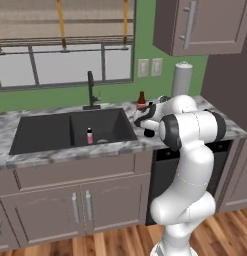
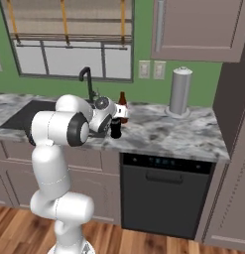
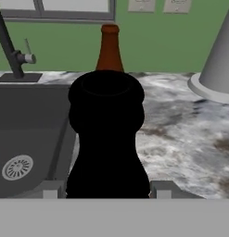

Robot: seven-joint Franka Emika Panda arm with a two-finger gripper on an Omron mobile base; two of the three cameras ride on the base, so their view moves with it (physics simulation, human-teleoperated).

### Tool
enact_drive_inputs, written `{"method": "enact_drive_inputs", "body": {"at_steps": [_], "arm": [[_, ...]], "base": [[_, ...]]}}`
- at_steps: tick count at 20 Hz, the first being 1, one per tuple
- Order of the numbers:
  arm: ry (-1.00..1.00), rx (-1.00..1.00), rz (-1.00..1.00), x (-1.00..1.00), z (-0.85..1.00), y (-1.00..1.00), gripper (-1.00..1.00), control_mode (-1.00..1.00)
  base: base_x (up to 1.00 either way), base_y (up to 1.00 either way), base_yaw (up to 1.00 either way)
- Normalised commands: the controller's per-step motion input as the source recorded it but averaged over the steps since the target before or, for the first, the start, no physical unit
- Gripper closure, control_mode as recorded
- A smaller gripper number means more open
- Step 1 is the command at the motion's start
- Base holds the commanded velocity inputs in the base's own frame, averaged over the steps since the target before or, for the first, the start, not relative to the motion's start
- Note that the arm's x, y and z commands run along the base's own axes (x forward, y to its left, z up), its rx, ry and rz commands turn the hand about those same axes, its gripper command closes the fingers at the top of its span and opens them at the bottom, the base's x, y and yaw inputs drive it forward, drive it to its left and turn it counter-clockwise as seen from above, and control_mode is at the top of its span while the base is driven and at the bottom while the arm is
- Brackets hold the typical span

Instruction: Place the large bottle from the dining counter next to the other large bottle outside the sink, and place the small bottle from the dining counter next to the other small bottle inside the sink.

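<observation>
1. Gripper [image 3: 106, 190] closed around the upper part of the large black bottle [image 3: 106, 139], one finger [image 3: 50, 189] at each side.
2. Black bottle standing upright on the grey marbled counter [image 2: 163, 131], just right of the dark double-basin sink [image 1: 70, 130].
3. Large brown glass bottle [image 3: 109, 48] upright just behind it, also right of the sink.
4. Small pink bottle [image 1: 89, 136] upright inside the sink, near the basin divider.
5. Black faucet [image 1: 91, 90] behind the sink.
</observation>
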Motion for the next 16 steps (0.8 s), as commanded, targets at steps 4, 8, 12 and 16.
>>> {"method": "enact_drive_inputs", "body": {"at_steps": [4,8,12,16], "arm": [[0.00,0.00,0.00,0.00,0.00,0.00,1.00,1.00],[0.00,0.00,0.00,0.00,0.00,0.00,1.00,1.00],[0.00,0.00,0.00,0.00,0.00,0.00,1.00,1.00],[0.00,0.00,0.00,0.00,0.00,0.00,1.00,1.00]], "base": [[0.15,0.39,0.00],[0.22,0.16,0.00],[0.26,0.00,0.00],[0.39,0.00,0.00]]}}
